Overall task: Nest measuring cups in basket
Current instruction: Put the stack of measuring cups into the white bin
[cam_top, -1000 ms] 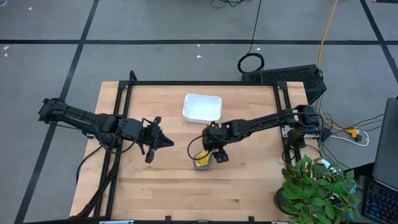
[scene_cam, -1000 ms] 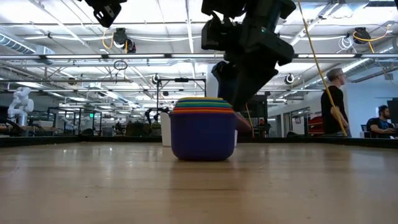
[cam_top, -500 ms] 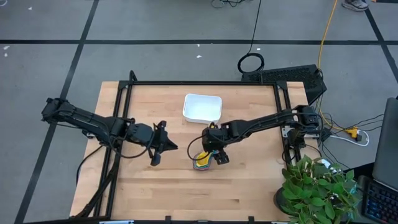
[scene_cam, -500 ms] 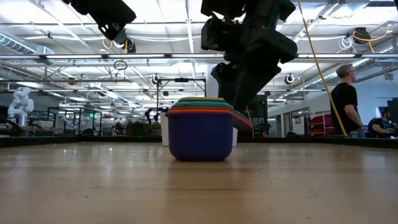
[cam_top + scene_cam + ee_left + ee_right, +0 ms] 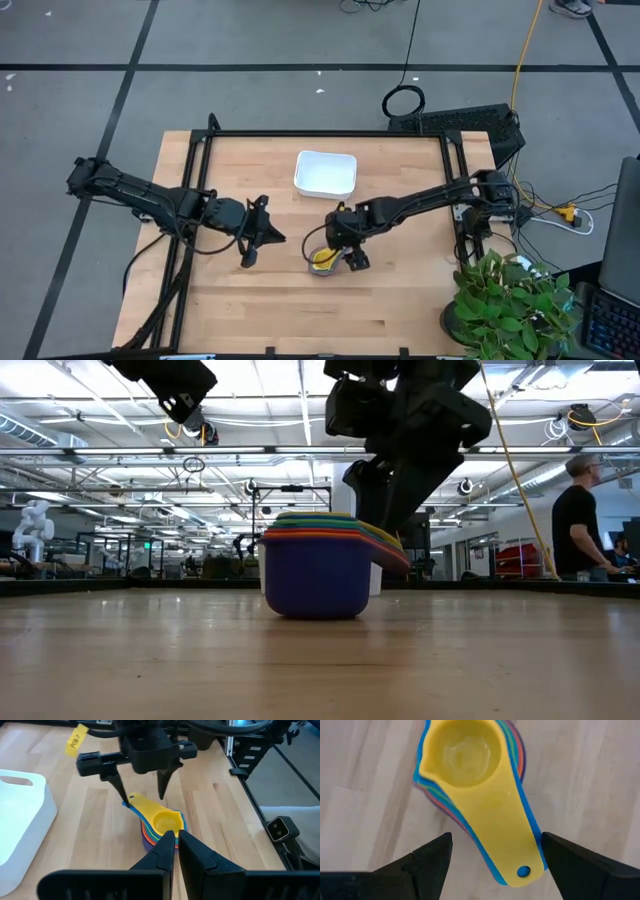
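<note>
Nested already into a single stack, the measuring cups (image 5: 322,259) are found on the tabletop (image 5: 400,300) with the yellow one uppermost and the navy one as the outer shell, well apart from the basket (image 5: 325,172), which lies at about twelve o'clock from them in the high view and holds none of them. The stacked handles (image 5: 512,845) are seen in the right wrist view to run lengthwise straight into the gap of the right claw (image 5: 347,256), whose fingers (image 5: 432,857) are spread to either side of the handles, one touching their edge and turning the stack; nothing is gripped. That alignment is judged to be what the coming grasp depends on: the long axis of the handles points at the claw, so only a closing across their width is needed. The left claw (image 5: 262,233) is held clenched and empty at about nine o'clock from the stack, clearly farther off.
</note>
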You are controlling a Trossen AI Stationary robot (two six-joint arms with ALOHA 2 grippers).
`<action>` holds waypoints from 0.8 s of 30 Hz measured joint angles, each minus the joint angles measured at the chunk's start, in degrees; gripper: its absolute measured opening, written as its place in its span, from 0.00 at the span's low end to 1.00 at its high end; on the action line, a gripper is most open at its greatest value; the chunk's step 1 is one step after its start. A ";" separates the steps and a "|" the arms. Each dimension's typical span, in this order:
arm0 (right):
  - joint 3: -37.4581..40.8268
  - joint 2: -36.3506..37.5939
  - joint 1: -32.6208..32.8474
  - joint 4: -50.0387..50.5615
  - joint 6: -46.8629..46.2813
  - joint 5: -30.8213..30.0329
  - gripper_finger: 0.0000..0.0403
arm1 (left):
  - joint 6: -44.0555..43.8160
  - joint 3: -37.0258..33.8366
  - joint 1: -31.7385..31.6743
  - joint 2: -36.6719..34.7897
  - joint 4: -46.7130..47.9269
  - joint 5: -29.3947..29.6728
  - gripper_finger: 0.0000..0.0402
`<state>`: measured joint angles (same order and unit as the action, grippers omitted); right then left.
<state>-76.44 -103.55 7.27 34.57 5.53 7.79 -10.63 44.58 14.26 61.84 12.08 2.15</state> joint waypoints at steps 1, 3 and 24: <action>0.00 0.01 0.40 0.00 -0.63 0.01 0.75 | 0.00 0.00 0.00 -0.01 0.00 0.00 0.06; 0.00 0.29 1.26 0.08 -1.80 -0.02 0.75 | 0.02 0.00 0.00 -0.02 0.00 0.00 0.06; 0.00 2.31 0.59 -2.42 -9.57 -0.13 0.88 | -0.27 0.00 -0.09 -0.02 -0.37 0.02 0.06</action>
<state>-76.44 -101.24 7.85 32.15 -4.03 7.66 -10.91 44.58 14.17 61.82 11.70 2.17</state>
